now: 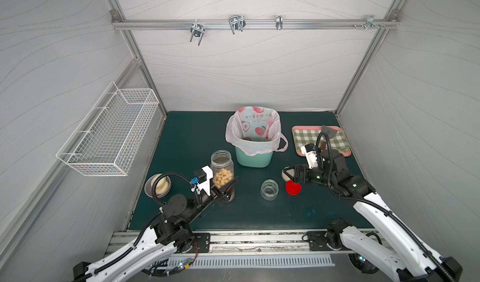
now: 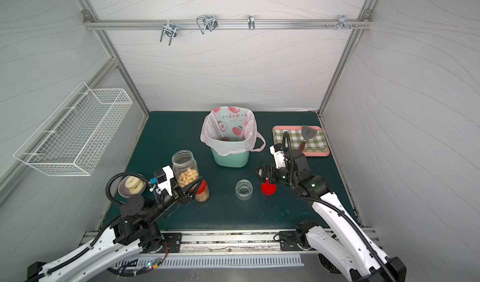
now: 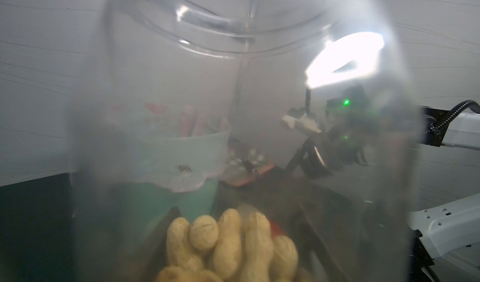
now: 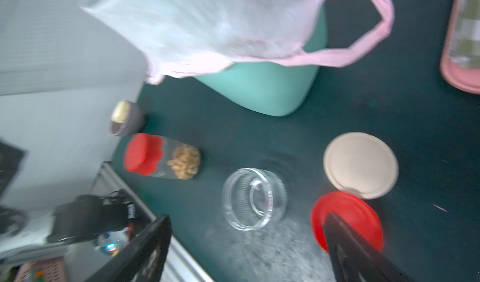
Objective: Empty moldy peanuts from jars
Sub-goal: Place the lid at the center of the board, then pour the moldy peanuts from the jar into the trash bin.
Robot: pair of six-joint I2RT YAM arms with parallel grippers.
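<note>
My left gripper (image 1: 232, 189) is shut on a tall clear jar (image 1: 222, 163) without a lid, holding it upright above the table. Moldy peanuts (image 3: 228, 241) fill its lower part, and the jar fills the left wrist view. A second jar (image 2: 204, 193) with a red lid (image 4: 142, 154) and peanuts stands just behind that gripper. A short empty jar (image 1: 269, 189) stands at mid-table. My right gripper (image 1: 290, 176) is open, low over a loose red lid (image 1: 293, 187) and a beige lid (image 4: 361, 165) that lie on the mat.
A mint-green bin (image 1: 253, 158) lined with a pink bag stands behind the jars. A pink tray (image 1: 311, 127) with a checked cloth and a spatula lies at the back right. A bowl (image 1: 150, 189) of donuts sits at the left. A wire basket (image 1: 109, 137) hangs on the left wall.
</note>
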